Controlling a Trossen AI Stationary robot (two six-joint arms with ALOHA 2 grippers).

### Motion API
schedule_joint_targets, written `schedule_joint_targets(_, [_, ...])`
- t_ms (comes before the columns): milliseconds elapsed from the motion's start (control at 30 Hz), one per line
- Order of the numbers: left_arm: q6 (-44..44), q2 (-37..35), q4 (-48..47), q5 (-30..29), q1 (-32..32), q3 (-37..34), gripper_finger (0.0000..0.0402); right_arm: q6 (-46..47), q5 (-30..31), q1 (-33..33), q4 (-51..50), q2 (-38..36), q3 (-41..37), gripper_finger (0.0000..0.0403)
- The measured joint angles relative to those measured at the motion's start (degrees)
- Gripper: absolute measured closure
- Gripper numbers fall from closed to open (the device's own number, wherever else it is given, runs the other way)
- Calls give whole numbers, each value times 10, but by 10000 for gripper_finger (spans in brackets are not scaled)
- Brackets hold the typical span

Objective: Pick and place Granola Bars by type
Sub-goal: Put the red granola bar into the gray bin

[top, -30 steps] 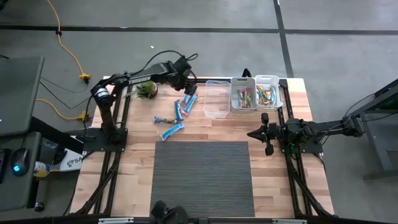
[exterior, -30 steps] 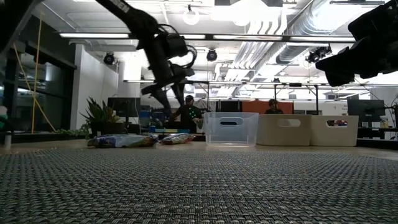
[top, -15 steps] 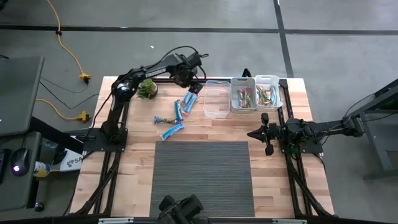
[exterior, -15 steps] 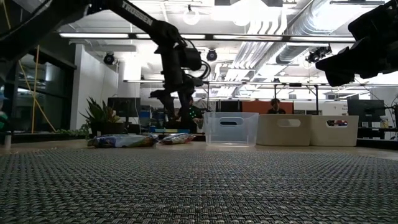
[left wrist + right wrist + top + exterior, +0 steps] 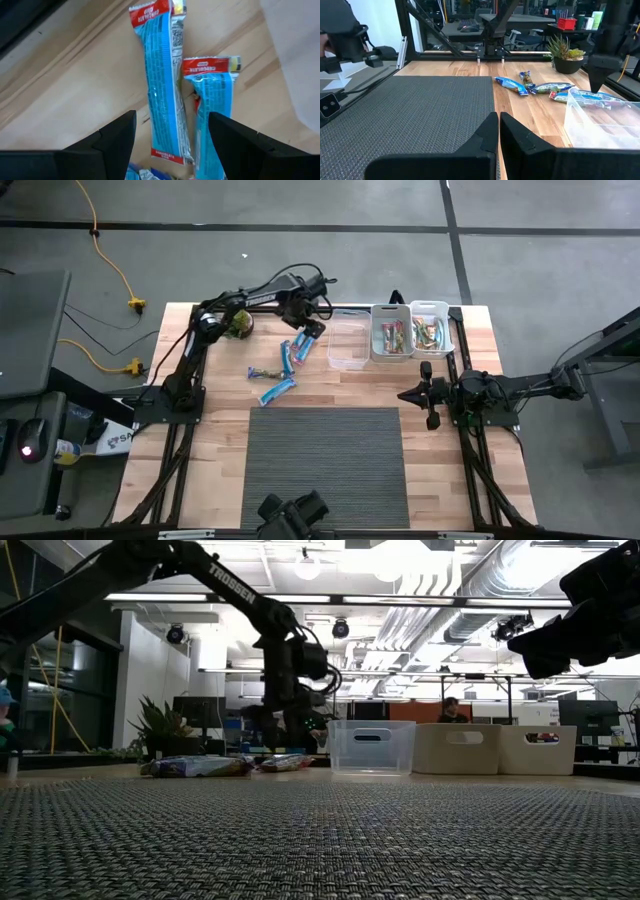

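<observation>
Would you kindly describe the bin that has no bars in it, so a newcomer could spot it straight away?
Look at the far edge of the wooden table, where three bins stand in a row. The empty bin is at the row's left end, nearest the left gripper. It is clear, while its two neighbours are white and hold bars.

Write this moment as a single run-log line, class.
left gripper: open, above two blue bars | right gripper: shut, idle beside mat | clear bin: looks empty | sorting: unfinished
</observation>
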Motion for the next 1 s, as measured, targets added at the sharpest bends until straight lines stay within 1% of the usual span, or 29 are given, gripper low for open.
schedule_joint_targets(300, [-3, 22, -1, 4, 0, 0, 156, 0, 0, 0, 0, 0, 0, 402])
schedule_joint_targets(633, [-3, 23, -1, 14, 19, 0, 157, 0, 0, 0, 0, 0, 0, 402])
schedule_joint_targets(1000, [0, 23, 5, 64, 26, 0, 209, 0, 0, 0, 0, 0, 0, 402])
